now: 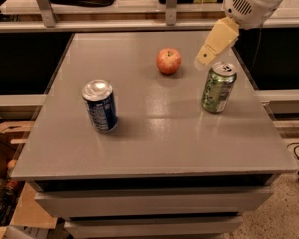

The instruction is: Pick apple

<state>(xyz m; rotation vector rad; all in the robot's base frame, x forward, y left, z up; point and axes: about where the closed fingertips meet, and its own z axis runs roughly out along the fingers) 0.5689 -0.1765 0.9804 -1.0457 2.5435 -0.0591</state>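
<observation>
Nearby, the apple lies left of the gripper.

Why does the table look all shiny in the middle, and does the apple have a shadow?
Camera view: the grey table reflects light, probably from above, as a pale sheen between the blue can and the green can; the apple has a small dark shadow at its base; the cream gripper hangs brightly lit right of the apple.
</observation>
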